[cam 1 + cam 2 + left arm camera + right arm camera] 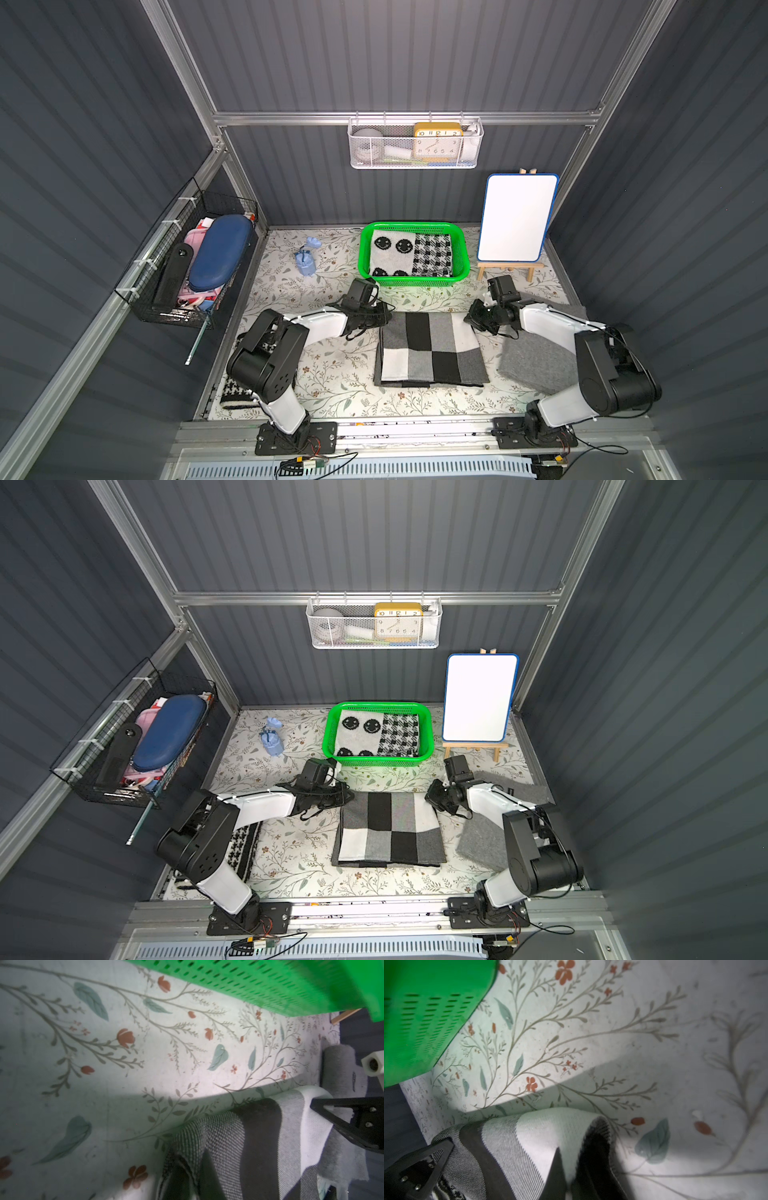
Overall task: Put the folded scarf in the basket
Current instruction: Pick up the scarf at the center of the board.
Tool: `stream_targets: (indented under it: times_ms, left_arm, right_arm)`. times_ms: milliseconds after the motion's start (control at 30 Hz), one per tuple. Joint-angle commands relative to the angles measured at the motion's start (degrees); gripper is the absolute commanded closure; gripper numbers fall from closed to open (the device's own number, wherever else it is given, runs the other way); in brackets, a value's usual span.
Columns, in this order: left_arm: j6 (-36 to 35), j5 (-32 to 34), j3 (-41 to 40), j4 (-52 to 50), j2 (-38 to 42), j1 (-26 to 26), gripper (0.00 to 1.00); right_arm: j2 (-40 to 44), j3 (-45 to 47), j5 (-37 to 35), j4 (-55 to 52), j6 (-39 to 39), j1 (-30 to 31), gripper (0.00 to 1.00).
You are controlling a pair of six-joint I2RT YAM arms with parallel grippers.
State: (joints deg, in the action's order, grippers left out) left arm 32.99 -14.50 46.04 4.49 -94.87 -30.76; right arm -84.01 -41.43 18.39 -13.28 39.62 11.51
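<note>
The folded scarf [430, 351], checked in black, grey and white, lies flat on the floral mat in both top views [390, 829]. My left gripper [384, 318] sits at its far left corner and my right gripper [471, 318] at its far right corner. In the left wrist view the left gripper [193, 1176] is shut on a pinched fold of the scarf [239, 1142]. The right wrist view shows the right gripper [571, 1176] shut on the scarf [546, 1132] too. The green basket [411, 225] stands just behind the scarf, holding a smiley cloth and a houndstooth cloth.
A grey felt cloth [540, 357] lies under my right arm and a houndstooth cloth [239, 390] under my left. A whiteboard on an easel [515, 218] stands back right, a small blue object [306, 257] back left. Wire baskets hang on the left wall [187, 266] and back wall [415, 143].
</note>
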Motion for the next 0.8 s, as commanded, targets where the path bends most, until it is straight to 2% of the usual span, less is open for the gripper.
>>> stream_targets:
  times_ms: [0, 200, 400, 567, 767]
  left_arm:
    - [0.4, -0.4, -1.3, -1.0, 8.9, -0.3, 1.0]
    - [0.6, 1.9, -1.4, -2.5, 23.9, -0.3, 1.0]
    - [0.4, 2.0, -0.8, -2.7, 39.0, -0.3, 1.0]
    - [0.1, 0.2, 1.5, -1.3, 45.3, -0.3, 1.0]
    - [0.3, 3.3, 3.8, -3.8, 43.6, -0.3, 1.0]
  right_arm:
    - [9.4, 1.9, 2.4, -2.1, -0.7, 0.1, 1.0]
    - [30.8, 3.6, 4.3, -5.6, 1.5, 1.0, 1.0]
    - [47.4, 0.4, 4.2, -7.8, 4.1, 1.7, 1.0]
    - [51.8, -4.0, 4.1, -9.0, 5.0, 1.8, 1.0]
    - [48.6, -7.8, 2.5, -9.7, 3.6, 1.8, 1.0]
